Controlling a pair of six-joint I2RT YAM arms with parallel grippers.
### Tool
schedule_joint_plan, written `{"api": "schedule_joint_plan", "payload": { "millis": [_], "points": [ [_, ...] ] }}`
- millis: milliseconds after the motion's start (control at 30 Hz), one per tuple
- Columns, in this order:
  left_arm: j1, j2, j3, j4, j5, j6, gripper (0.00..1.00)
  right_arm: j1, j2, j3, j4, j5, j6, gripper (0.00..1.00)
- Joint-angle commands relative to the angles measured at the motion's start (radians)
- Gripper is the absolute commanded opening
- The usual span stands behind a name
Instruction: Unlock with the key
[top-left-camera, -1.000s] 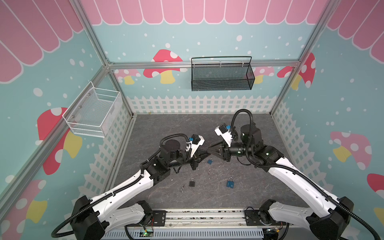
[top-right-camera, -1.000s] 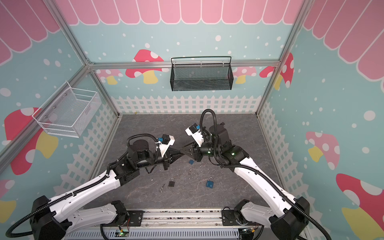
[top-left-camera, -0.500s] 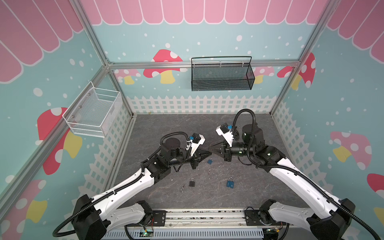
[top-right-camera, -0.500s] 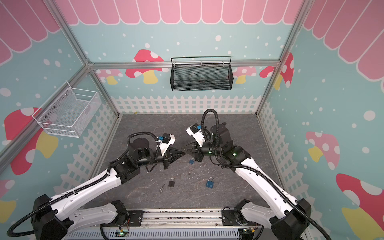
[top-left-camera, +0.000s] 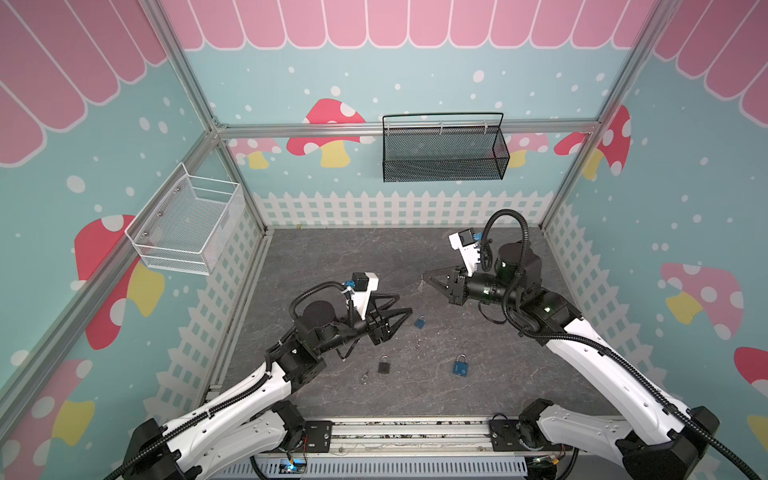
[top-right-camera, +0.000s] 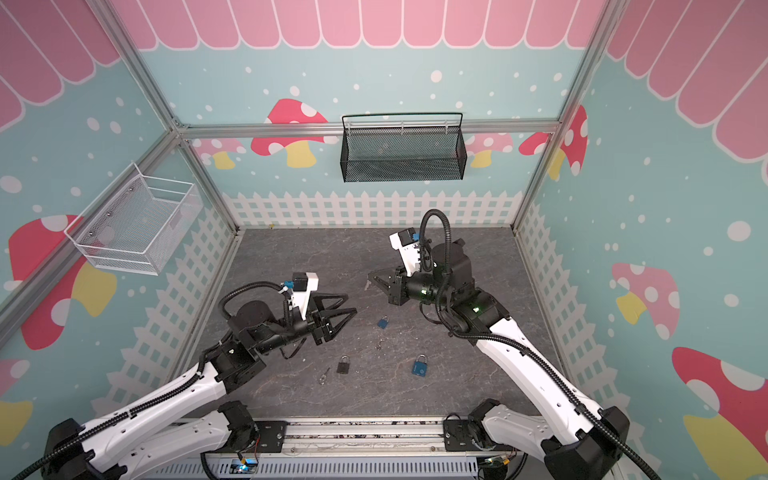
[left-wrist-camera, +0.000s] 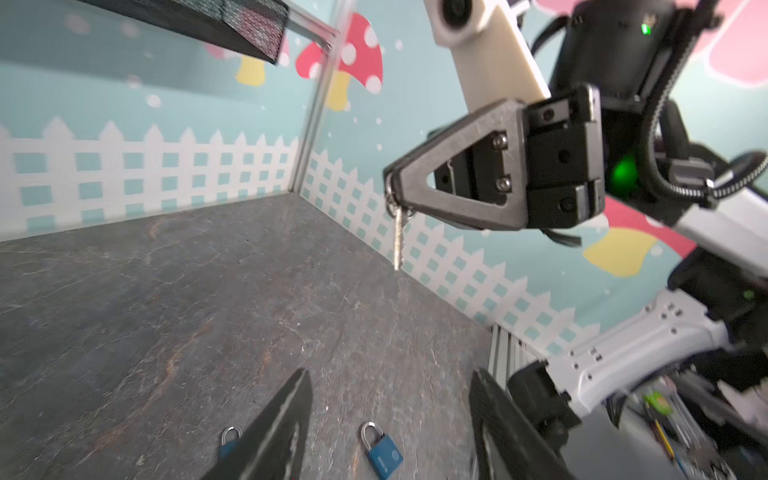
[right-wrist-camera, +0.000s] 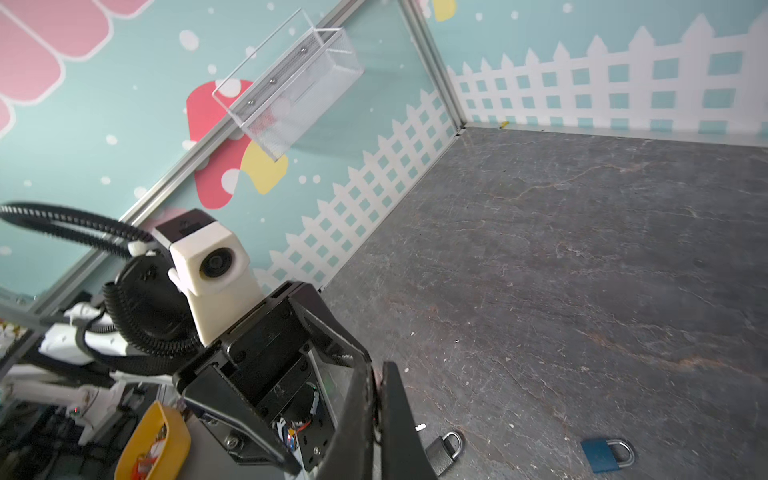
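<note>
- Right hand pinches the key, blade dangling free for a keyhole.
- Left hand is spread, empty, near the small blue padlock, probably to grab it.

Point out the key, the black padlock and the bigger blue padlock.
key (left-wrist-camera: 399, 241): left wrist view, its blade.
black padlock (top-left-camera: 384, 368): in a top view, its body.
bigger blue padlock (top-left-camera: 459, 370): in a top view, its body.

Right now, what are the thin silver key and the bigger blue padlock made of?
The thin silver key looks like bare metal: pale grey with a dull shine. The bigger blue padlock seems metal with a matte blue coating, possibly plastic; its curved shackle glints like steel.
</note>
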Motion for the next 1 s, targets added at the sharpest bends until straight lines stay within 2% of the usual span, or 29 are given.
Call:
{"api": "schedule_joint_plan", "payload": {
  "millis": [0, 133, 200, 400, 667, 833, 967],
  "points": [
    [-0.038, -0.018, -0.017, 0.188, -0.272, -0.273, 0.6, -0.006, -0.035, -0.094, 0.217, 0.061, 0.245, 0.0],
    [-0.148, 0.016, 0.0, 0.265, -0.527, -0.367, 0.6, -0.002, -0.035, -0.162, 0.413, 0.073, 0.386, 0.0],
    [-0.189, 0.059, 0.023, 0.316, -0.585, -0.387, 0.6, 0.004, -0.031, -0.178, 0.45, 0.111, 0.426, 0.0],
    [-0.22, 0.203, 0.081, 0.444, -0.635, -0.504, 0.56, 0.047, -0.016, -0.221, 0.575, 0.162, 0.517, 0.0],
    [-0.232, 0.311, 0.133, 0.576, -0.617, -0.499, 0.42, 0.067, -0.043, -0.28, 0.62, 0.205, 0.569, 0.0],
    [-0.234, 0.358, 0.16, 0.597, -0.569, -0.519, 0.38, 0.068, -0.047, -0.297, 0.654, 0.203, 0.586, 0.0],
    [-0.234, 0.376, 0.174, 0.605, -0.55, -0.524, 0.3, 0.068, -0.06, -0.306, 0.662, 0.216, 0.583, 0.0]
  ]
}}
